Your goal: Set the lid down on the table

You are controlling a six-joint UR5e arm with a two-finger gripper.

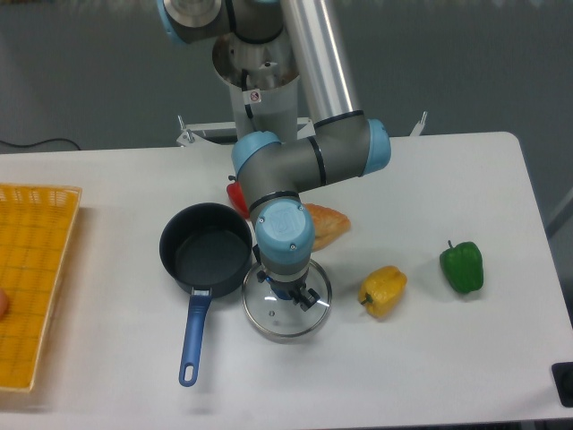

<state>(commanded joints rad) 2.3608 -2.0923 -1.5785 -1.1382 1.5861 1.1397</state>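
Grey jointed arm (309, 161), light-blue caps, silver tube link, small black gripper (288, 292).

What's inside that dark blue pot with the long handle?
The dark blue saucepan looks empty: its dark bare bottom shows. The near right rim is partly hidden by the round glass lid held by the robot's hand.
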